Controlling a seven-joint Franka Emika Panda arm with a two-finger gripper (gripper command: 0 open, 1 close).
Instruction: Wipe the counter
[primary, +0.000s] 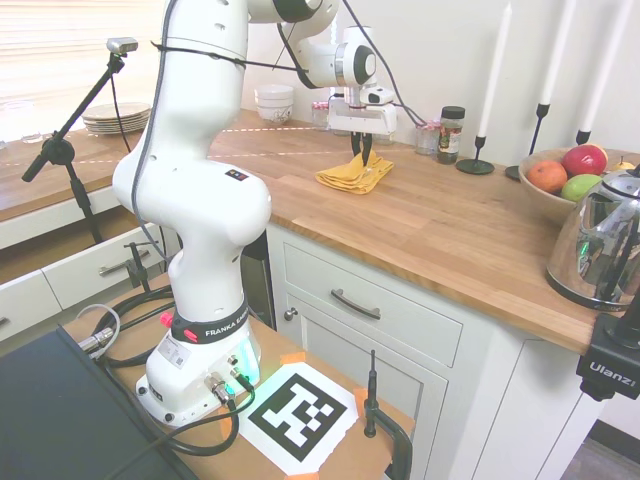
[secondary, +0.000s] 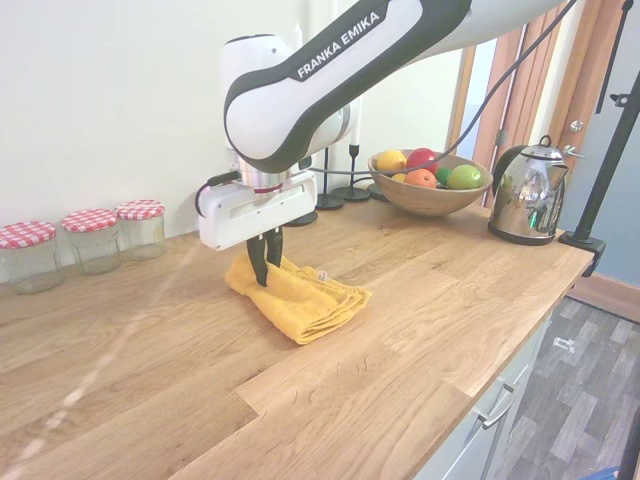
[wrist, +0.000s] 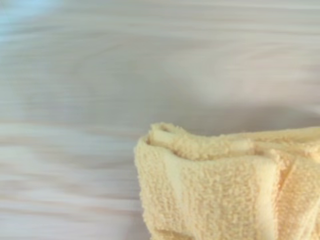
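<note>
Gripper (secondary: 263, 270) clenched on yellow cloth (secondary: 300, 297), counter (secondary: 420, 290) lengthwise along wall.

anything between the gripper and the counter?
Yes: a folded yellow towel lies on the counter under the gripper, clearest in the second exterior view.

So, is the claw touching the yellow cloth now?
Touching. In the second exterior view the claw presses closed into the yellow cloth lying on the counter.
</note>
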